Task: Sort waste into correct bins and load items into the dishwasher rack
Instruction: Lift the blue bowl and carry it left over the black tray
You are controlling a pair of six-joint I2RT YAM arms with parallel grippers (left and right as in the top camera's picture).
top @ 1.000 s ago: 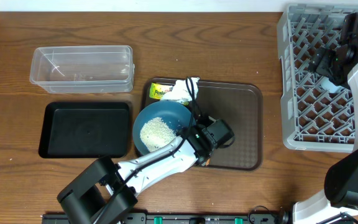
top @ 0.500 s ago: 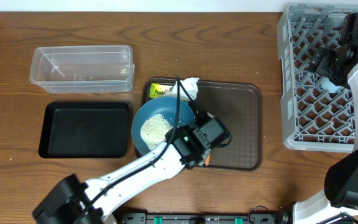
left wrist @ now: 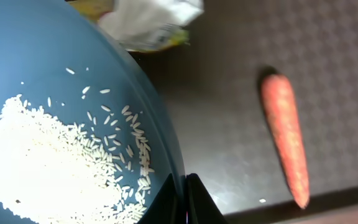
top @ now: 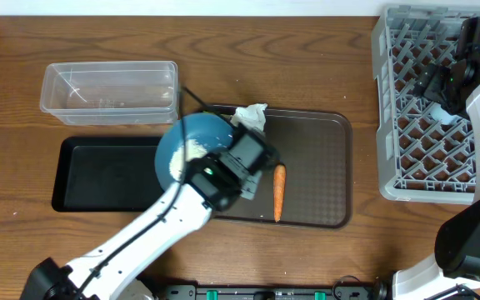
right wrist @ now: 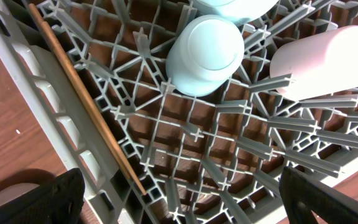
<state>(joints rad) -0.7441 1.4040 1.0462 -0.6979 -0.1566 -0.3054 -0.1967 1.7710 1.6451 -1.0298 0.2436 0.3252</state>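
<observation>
Tipping too early would spill the rice (left wrist: 48, 168): the left gripper (left wrist: 184, 199) pinches the rim of the plate (top: 177, 137) above the left edge of the brown tray (top: 315, 167). Hold it level until fully over the black tray (top: 98, 179).

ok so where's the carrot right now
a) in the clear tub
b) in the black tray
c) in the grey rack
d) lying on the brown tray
D: the carrot lies flat on the bare surface of the brown tray, apart from the blue plate that the left gripper grips by its rim.
</observation>
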